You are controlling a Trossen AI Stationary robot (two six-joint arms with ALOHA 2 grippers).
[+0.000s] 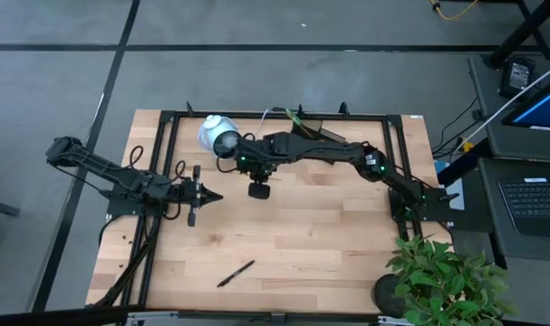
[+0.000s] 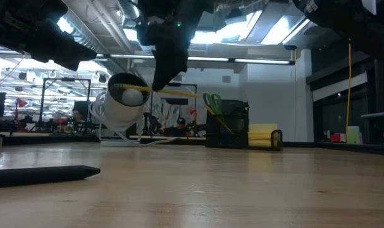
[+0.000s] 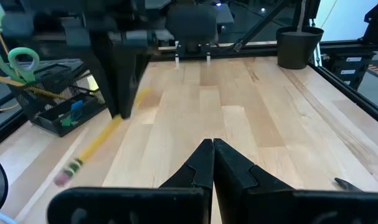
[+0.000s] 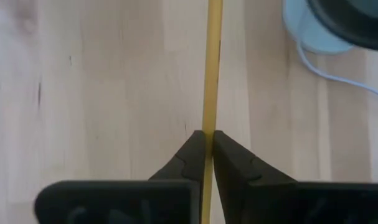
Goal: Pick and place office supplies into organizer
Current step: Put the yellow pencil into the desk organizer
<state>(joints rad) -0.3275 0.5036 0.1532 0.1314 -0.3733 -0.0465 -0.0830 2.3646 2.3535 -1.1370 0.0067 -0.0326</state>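
Note:
My right gripper (image 2: 161, 81) (image 4: 208, 134) hangs over the table's middle left, shut on a yellow pencil (image 2: 169, 92) (image 3: 98, 140) with a pink eraser end (image 3: 63, 177). In the high view my right arm (image 1: 284, 147) hides the pencil. The black organizer (image 1: 309, 129) (image 2: 228, 123) (image 3: 55, 109) stands at the far edge, with green-handled scissors (image 2: 212, 101) upright in it and a yellow sticky pad (image 2: 262, 135) inside it. A black pen (image 1: 236, 273) (image 2: 43, 174) lies flat near the front edge. My left gripper (image 1: 216, 195) (image 3: 213, 146) waits at the left, shut and touching nothing. My right gripper pinches the pencil's shaft (image 4: 209, 124) between its two fingertips. The fingers come steeply from above, slanting toward the table's left, and the pencil runs through the gap between them. The pencil is lifted clear of the table, with its eraser end (image 3: 63, 177) toward my left gripper.
A white round device (image 1: 218, 136) (image 2: 125, 101) with a cable stands just beyond the right gripper. A potted plant (image 1: 438, 281) fills the near right corner. A black frame (image 1: 166, 122) runs along the table's edges. Bare wood lies between the two grippers and the pen.

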